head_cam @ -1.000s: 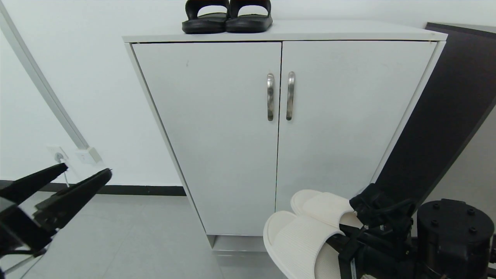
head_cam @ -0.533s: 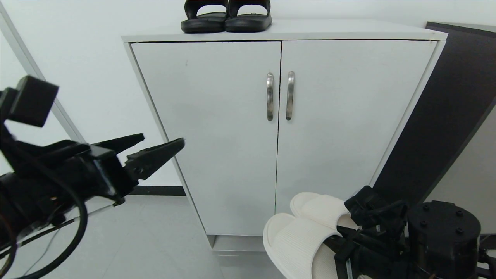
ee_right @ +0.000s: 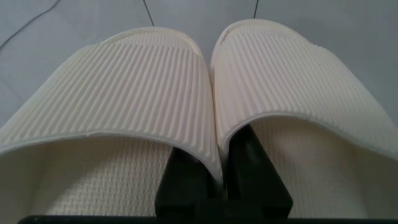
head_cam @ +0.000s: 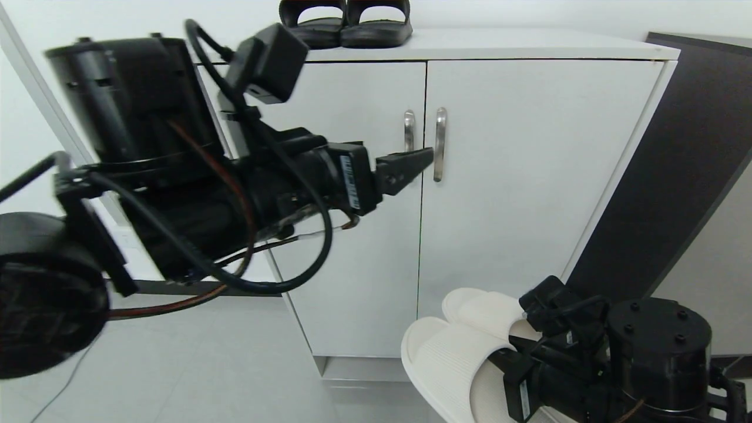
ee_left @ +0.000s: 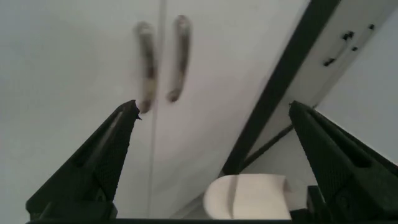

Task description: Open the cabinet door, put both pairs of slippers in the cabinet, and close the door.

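The door-opening step is judged to be in hand, since both doors of the cabinet [head_cam: 529,176] are shut. The left gripper [ee_left: 212,111] is held with its jaws spread wide, close before the left door's handle [head_cam: 409,126] (the right door's handle [head_cam: 440,144] stands just beside it). The white slippers [head_cam: 458,346] are pinched together by the right gripper [ee_right: 221,177], low before the right door. The black slippers [head_cam: 345,26] are seen on the cabinet's top, near its front edge. Next, one handle should be enclosed, clamped and drawn outward along the hinge's arc.
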### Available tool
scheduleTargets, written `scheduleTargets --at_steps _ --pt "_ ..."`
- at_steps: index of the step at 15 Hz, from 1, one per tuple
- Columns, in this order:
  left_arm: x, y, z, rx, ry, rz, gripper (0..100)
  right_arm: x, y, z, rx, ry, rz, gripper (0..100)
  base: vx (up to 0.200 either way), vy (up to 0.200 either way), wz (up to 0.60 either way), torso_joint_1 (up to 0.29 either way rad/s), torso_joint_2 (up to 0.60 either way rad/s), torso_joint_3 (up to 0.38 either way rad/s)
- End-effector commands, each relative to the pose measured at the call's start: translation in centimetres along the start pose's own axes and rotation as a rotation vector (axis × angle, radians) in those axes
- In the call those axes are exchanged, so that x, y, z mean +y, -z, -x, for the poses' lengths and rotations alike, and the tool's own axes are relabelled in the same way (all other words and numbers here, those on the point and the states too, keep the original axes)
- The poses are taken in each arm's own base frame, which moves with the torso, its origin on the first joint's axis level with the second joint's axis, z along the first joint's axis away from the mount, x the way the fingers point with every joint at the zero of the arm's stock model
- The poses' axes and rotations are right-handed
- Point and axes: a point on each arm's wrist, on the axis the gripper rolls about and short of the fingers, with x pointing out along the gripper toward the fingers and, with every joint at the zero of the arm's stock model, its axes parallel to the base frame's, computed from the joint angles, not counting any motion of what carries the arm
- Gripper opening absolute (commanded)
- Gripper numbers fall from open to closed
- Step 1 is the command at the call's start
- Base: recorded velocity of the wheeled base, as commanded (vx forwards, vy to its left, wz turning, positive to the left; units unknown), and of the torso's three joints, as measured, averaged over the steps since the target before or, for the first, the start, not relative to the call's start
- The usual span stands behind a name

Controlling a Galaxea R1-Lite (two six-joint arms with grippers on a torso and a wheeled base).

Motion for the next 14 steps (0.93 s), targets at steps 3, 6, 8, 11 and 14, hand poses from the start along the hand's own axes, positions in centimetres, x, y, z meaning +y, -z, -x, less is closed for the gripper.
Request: scheduleTargets --at_steps 3,6,8,11,14 --pt "-1.4 2.5 -5.5 0.101 0.182 0.028 100 0.0 0.5 -0.5 0.023 0.004 0.004 0 0.0 0.0 0.0 0.0 0.0 0.0" --pt "-1.6 1.4 -5.9 0.115 0.298 0.115 100 0.0 0.6 -0.6 0.028 0.004 0.004 0 0.0 0.0 0.0 0.0 0.0 0.0" --pt "-1.0 0.6 -6.3 0.104 0.352 0.182 100 0.0 0.6 -0.6 0.026 0.005 0.004 0 0.0 0.0 0.0 0.0 0.0 0.0" --pt "0.6 0.6 -7.2 0.102 0.313 0.227 100 0.0 0.6 -0.6 0.025 0.005 0.004 0 0.0 0.0 0.0 0.0 0.0 0.0" --pt "0.8 0.4 -7.4 0.075 0.218 0.222 100 0.0 0.6 -0.6 0.028 0.005 0.006 0 0.0 0.0 0.0 0.0 0.0 0.0"
